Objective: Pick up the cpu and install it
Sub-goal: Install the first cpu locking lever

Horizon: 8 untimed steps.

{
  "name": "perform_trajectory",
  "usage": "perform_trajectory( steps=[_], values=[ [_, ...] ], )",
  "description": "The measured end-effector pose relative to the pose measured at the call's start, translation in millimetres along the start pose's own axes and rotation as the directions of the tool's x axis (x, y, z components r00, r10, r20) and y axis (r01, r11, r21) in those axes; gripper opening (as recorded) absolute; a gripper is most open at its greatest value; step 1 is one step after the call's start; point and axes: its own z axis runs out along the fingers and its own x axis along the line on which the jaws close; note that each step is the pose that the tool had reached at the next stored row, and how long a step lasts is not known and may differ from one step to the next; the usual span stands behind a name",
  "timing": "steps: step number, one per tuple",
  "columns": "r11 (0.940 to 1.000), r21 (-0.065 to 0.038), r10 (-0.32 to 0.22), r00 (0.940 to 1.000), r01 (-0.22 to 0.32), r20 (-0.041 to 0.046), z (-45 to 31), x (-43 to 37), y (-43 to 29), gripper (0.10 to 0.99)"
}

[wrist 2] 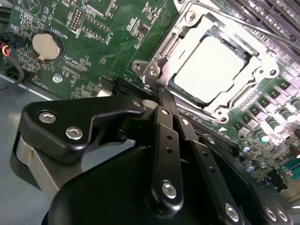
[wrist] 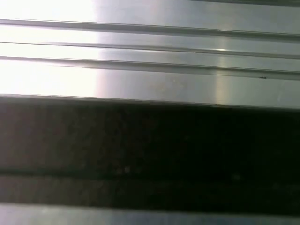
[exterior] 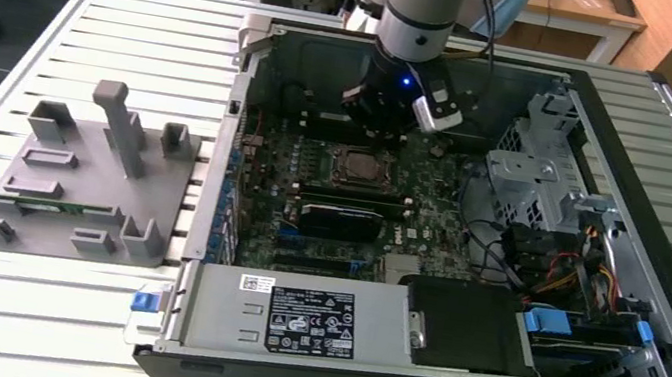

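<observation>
In the exterior view, the black gripper point(exterior: 381, 135) hangs from the upright arm above the socket. In the second wrist view, its fingers point(wrist 2: 165, 110) are pressed together, empty; the silvery square cpu point(wrist 2: 210, 67) sits in the metal socket frame point(wrist 2: 243, 89).

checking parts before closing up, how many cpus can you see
1. The cpu sits in the motherboard socket inside the computer case, with the gripper beside it in the second wrist view. Others could be hidden under the arm.

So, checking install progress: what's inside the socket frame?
The cpu lies inside the socket frame, silvery top showing. Its underside and the contacts beneath are covered. The gripper hangs beside it.
</observation>
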Motion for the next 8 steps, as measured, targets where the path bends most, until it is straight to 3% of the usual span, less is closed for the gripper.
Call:
perform_trajectory(
  steps=[5,8],
  values=[
    [0.9997,0.026,0.0,1.0,0.0,-0.001,1.0,0.0,-0.1,0.106],
    [0.9995,0.033,0.0,1.0,0.0,-0.0014,2.0,0.0,-0.1,0.106]
  ],
)
